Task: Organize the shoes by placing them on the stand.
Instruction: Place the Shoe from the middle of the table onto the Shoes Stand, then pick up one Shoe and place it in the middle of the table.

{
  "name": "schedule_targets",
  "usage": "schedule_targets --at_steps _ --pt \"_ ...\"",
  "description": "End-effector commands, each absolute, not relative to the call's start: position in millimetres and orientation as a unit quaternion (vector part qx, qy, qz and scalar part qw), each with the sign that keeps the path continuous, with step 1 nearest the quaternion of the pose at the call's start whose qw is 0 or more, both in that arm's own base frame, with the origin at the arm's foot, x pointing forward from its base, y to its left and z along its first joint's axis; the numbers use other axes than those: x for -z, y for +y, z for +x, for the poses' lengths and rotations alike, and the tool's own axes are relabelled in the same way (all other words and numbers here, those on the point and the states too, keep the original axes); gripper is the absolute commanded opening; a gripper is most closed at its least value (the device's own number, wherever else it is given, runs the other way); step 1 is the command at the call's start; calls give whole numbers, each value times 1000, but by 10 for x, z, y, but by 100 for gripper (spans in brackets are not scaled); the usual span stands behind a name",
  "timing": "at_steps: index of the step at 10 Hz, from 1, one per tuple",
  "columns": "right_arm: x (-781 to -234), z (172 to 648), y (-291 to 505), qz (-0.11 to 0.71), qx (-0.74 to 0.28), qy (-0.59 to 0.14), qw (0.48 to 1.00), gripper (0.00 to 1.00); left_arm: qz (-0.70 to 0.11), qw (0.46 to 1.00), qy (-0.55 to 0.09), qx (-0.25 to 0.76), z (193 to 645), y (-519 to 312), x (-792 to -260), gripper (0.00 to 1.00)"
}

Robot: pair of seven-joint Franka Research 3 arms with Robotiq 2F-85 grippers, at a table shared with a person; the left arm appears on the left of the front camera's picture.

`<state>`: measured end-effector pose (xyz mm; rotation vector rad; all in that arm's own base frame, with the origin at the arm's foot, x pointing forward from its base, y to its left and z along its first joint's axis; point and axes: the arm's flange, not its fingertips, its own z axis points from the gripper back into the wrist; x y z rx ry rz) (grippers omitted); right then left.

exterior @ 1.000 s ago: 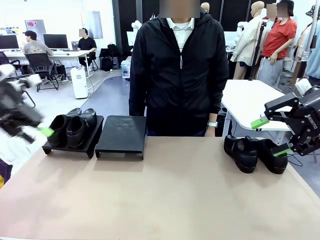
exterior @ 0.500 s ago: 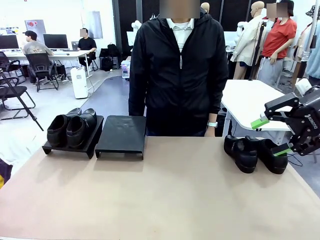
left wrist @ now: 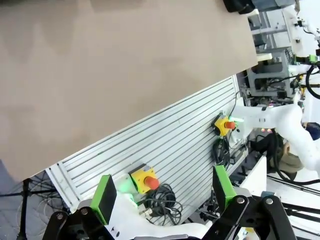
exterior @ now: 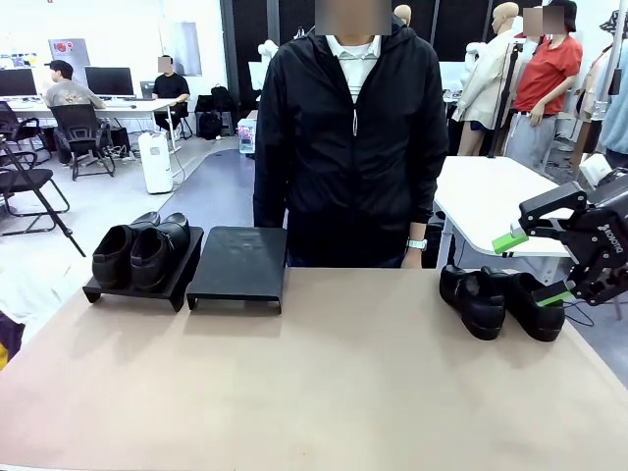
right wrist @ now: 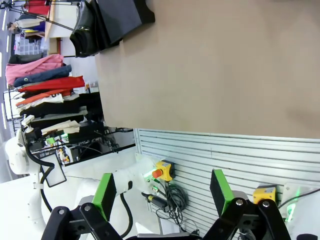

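Observation:
Two black glossy shoes [exterior: 137, 253] sit side by side on the left black stand [exterior: 183, 285] at the table's far left. Beside it a second black stand [exterior: 238, 263] carries nothing. Two more black shoes [exterior: 498, 300] lie on the table at the far right. My right gripper [exterior: 533, 267] hovers open just right of that pair, its lower green pad by the outer shoe. In the right wrist view its fingers [right wrist: 162, 192] stand wide apart with nothing between them; a stand [right wrist: 125, 17] and a shoe [right wrist: 86, 31] show far off. My left gripper [left wrist: 164, 192] is open and holds nothing.
A person in a black jacket [exterior: 348, 147] stands at the far edge, hands down. The tan tabletop [exterior: 324, 373] spreads between the stands and the right pair. Below the table edge, the left wrist view shows a ribbed panel with emergency-stop buttons [left wrist: 145, 179] and cables.
The left arm, blurred at the picture's left edge beside the left stand a second ago, has pulled out of the front view. The right arm and all shoes have stayed put.

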<state>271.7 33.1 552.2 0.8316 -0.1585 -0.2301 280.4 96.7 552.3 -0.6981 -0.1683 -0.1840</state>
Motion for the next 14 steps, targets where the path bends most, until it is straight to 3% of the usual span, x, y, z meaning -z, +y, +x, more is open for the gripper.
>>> schedule_targets --at_steps 1,9,11,12,14 --pt "-5533 2738 324 414 99 -82 901 100 -351 927 -87 99 2794 1025 -5538 100" --pt "-5522 2717 331 403 111 -77 905 100 -351 927 -87 99 2794 1025 -5538 100" --pt "-5529 3715 750 279 34 -42 959 100 -351 927 -87 99 2794 1025 -5538 100" --pt "-5433 4387 690 216 52 -104 970 100 -351 927 -87 99 2794 1025 -5538 100" --pt "-5215 5100 307 96 71 -183 976 100 -351 927 -87 99 2794 1025 -5538 100"
